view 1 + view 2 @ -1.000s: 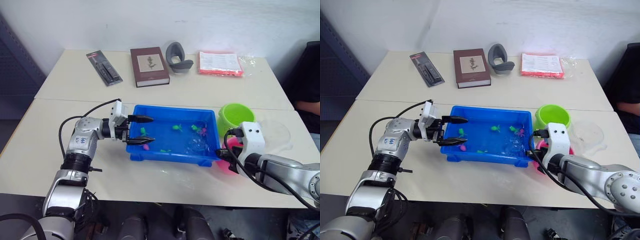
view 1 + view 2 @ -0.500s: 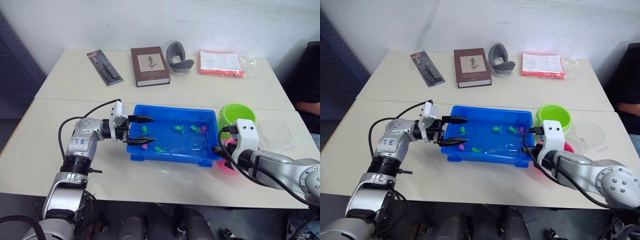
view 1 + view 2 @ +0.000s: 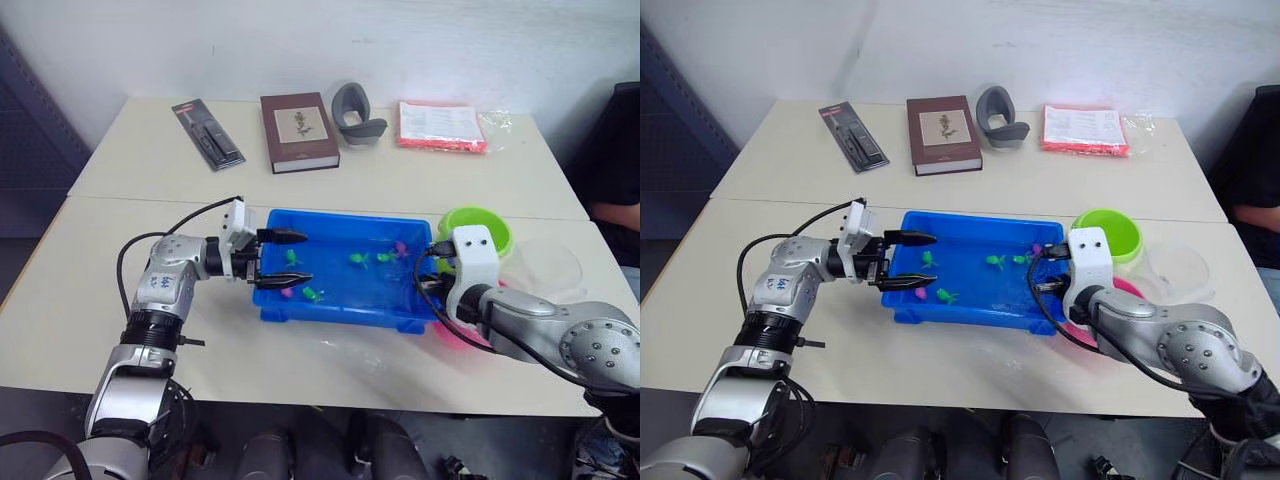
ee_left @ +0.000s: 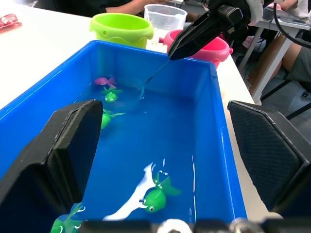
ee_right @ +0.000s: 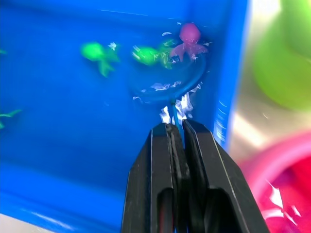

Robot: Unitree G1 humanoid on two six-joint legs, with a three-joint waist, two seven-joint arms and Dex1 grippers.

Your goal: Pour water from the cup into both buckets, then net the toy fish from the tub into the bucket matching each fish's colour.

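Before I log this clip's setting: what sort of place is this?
Probably an office or lab room set up for a tabletop trial: plain pale tables pushed together by a white wall, with a book and a packet of papers at the back.

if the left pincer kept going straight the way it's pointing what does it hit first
Probably water and fish. The left pincer, open, points along the tub over its near end. A green fish floats just ahead between its fingers; further on, the net in the right pincer. Height above the water is unclear.
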